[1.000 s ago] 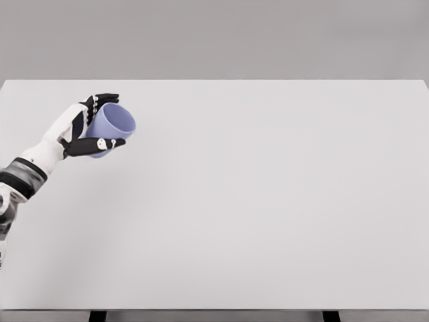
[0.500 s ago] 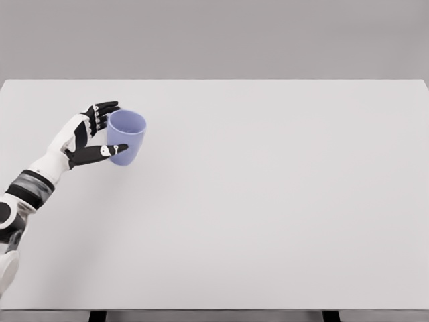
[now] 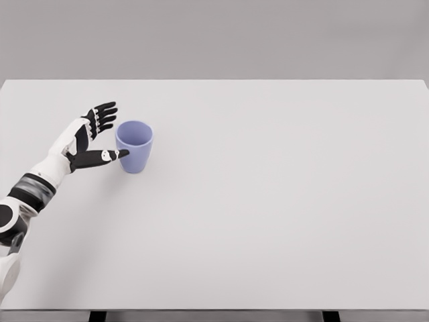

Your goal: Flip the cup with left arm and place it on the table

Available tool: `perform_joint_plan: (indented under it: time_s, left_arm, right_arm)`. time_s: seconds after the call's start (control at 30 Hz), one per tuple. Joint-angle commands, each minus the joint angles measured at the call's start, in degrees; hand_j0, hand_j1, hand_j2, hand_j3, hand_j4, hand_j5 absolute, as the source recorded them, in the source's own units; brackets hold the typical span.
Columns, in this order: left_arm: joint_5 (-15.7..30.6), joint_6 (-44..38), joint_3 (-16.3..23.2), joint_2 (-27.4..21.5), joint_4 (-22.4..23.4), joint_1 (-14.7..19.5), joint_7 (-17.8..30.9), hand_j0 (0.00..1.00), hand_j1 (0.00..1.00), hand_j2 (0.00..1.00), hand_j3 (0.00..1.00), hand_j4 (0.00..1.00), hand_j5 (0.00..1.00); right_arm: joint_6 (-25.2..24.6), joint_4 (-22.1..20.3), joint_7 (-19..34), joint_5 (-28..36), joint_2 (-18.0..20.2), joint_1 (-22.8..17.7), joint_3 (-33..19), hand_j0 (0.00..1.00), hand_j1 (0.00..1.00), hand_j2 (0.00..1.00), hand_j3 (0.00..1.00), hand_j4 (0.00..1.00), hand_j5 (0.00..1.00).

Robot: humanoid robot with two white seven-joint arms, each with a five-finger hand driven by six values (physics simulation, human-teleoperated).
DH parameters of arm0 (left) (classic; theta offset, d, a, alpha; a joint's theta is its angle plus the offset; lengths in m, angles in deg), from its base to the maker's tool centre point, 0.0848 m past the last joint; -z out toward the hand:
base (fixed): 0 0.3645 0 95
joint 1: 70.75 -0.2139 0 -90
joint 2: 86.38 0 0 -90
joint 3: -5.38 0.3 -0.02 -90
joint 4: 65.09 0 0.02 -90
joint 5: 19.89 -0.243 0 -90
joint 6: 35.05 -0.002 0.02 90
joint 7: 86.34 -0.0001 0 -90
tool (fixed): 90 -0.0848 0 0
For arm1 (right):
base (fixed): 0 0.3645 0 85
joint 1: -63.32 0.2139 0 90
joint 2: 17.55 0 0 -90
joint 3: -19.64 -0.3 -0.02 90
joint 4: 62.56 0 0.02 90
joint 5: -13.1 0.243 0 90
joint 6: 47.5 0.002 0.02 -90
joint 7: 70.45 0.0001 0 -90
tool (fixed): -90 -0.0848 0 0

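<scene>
Lavender-blue, the cup (image 3: pixel 135 145) stood upright, mouth up, on the white tabletop (image 3: pixel 268 201) toward its left side. Just beside it the left hand (image 3: pixel 92 137) was spread, gripping nothing, its thumb tip at the cup's wall, apparently letting go so the cup stood alone.

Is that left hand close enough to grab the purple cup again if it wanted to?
Probably yes. The left hand is open right beside the cup, its thumb reaching toward the cup's side and the fingers spread behind its rim. The cup stands upright on the table with nothing between the two.
</scene>
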Motion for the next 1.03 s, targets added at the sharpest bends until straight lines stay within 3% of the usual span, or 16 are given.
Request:
perform_joint_plan:
  time_s: [0.0,0.63,0.77,0.83,1.0]
  left_arm:
    - [0.11,0.10,-0.01,-0.39,-0.32,0.09,0.00,1.00,1.00,1.00,1.00,1.00,1.00]
    - [0.03,3.26,0.52,-7.07,-2.61,-0.70,0.08,1.00,1.00,1.00,1.00,1.00,1.00]
    - [-0.15,9.15,0.26,-15.32,-3.93,-1.05,0.17,1.00,1.00,1.00,1.00,1.00,1.00]
    - [-0.33,14.34,0.08,-21.74,-3.84,-1.05,0.26,1.00,1.00,1.00,1.00,1.00,1.00]
    - [-0.41,16.54,-0.09,-24.73,-3.75,-0.70,0.26,1.00,1.00,1.00,1.00,1.00,1.00]
  right_arm:
    - [0.00,-0.07,0.01,0.00,0.00,0.00,0.00,1.00,1.00,1.00,1.00,1.00,1.00]
    - [0.00,0.02,0.01,0.00,0.00,0.00,0.00,1.00,1.00,1.00,1.00,1.00,1.00]
    - [0.00,0.02,0.01,0.00,0.00,0.00,0.00,1.00,1.00,1.00,1.00,1.00,1.00]
    - [0.00,0.02,0.01,0.00,0.00,0.00,0.00,1.00,1.00,1.00,1.00,1.00,1.00]
    - [0.00,0.02,0.01,0.00,0.00,0.00,0.00,1.00,1.00,1.00,1.00,1.00,1.00]
